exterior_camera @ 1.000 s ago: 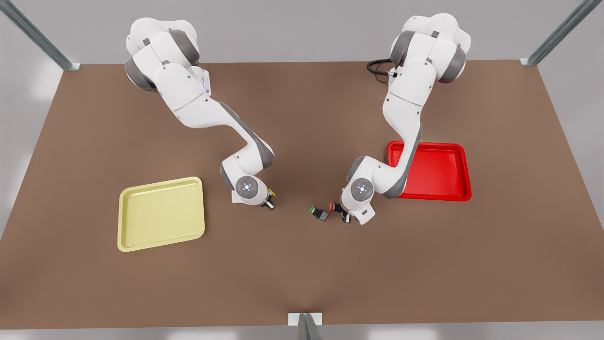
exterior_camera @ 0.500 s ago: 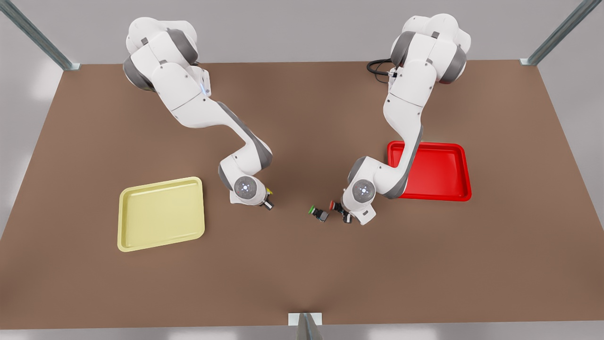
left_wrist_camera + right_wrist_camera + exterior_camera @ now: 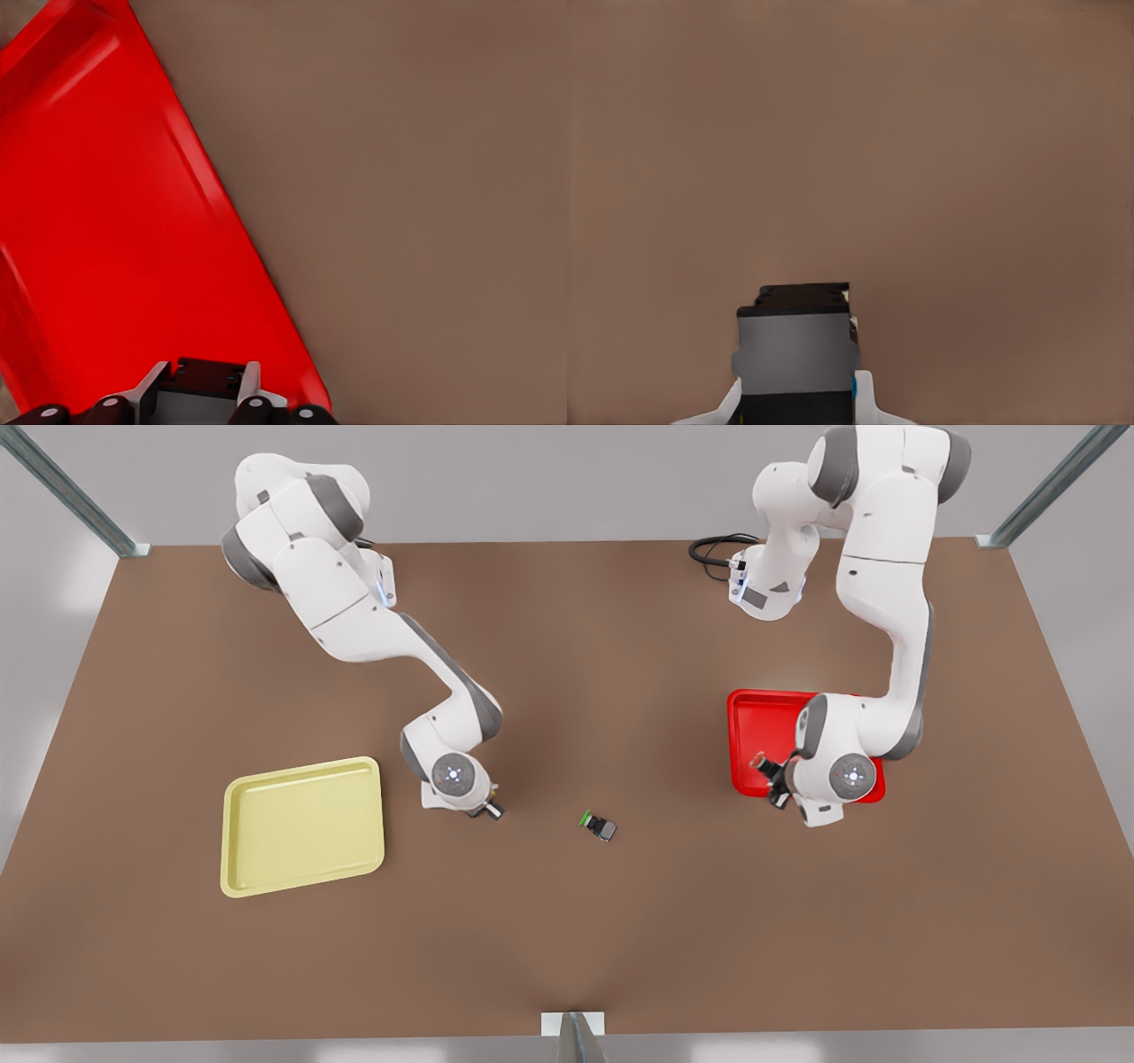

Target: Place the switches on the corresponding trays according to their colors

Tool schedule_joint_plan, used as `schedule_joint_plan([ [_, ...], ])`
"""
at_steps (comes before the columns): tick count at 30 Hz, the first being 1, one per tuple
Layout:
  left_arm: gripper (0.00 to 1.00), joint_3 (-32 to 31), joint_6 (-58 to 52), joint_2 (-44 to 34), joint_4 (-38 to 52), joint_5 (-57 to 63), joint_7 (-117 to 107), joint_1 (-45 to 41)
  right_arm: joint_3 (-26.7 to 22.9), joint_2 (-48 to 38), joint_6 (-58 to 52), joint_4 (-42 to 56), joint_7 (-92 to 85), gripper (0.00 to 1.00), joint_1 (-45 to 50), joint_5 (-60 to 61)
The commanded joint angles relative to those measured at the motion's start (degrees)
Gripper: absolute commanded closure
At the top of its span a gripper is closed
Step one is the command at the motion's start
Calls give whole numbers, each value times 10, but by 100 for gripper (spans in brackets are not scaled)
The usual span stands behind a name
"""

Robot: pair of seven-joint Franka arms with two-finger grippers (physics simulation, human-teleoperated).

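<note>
Lone green-capped switch point(image 3: 599, 825) mid-table point(image 3: 567, 939).

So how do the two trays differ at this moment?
Colour: the yellow tray is pale yellow, the red tray bright red. Side: yellow lies at the front view's left, red at its right. State: the left gripper holds the red switch over the red tray; nothing hangs over the yellow one. Both are shallow, rimmed rectangles.

Table: broad matte brown rectangular tabletop point(image 3: 567, 939), evenly lit
Walls: plain pale grey surround point(image 3: 549, 478) beyond the table's far edge
Frame: grey metal struts point(image 3: 66, 489) at both far corners; metal bracket point(image 3: 573, 1027) at near edge
</note>
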Motion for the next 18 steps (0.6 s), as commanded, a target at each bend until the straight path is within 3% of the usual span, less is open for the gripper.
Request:
schedule_joint_plan([
  [1,47,0,1,1,-9,4,4,0,3,-8,0,-8,-13,50,-7,0],
  [3,46,15,-1,1,-41,5,22,4,3,-53,11,-60,-68,50,-33,0],
  [5,0,43,-10,1,-56,5,75,4,3,-98,13,-116,-145,50,-70,1],
  [12,0,56,-32,-3,-53,1,114,4,0,-196,116,-305,-474,50,-245,3],
  [16,0,43,-68,-25,6,-2,113,5,-21,-179,154,-321,-581,49,-293,4],
  [17,0,21,-122,-28,71,-3,114,5,-21,-177,158,-321,-586,36,-300,4],
  [18,0,-3,-137,-31,127,-3,114,5,-22,-177,159,-320,-589,32,-302,4],
])
